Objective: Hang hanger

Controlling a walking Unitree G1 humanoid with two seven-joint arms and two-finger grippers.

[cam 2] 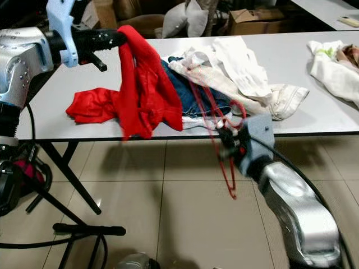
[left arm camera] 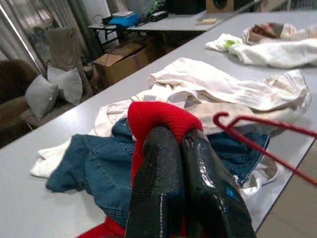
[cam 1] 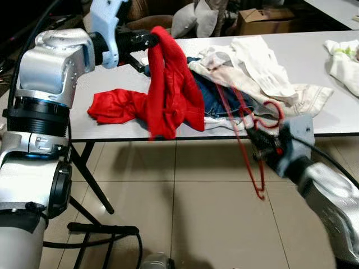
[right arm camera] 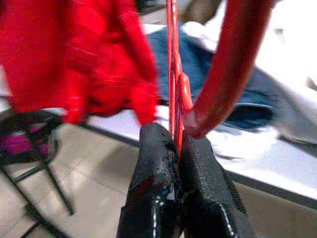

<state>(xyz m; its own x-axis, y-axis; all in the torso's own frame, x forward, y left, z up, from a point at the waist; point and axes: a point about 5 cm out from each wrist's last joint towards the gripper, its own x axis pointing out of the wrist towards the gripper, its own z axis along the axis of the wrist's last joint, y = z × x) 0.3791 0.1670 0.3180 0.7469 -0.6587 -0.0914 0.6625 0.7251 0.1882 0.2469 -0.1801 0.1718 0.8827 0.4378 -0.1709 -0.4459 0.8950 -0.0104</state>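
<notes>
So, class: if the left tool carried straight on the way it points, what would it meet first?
The left tool, shut on the red garment, points across the table. Likely first: the blue jeans and white clothes, though depth is unclear.

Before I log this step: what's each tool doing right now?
Left tool: shut on the red shirt.
Right tool: shut on the red hanger.

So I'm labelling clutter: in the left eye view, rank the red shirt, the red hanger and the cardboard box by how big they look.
1. red shirt
2. red hanger, long but thin
3. cardboard box, though it sits farther back, so nearness may mislead.
</notes>
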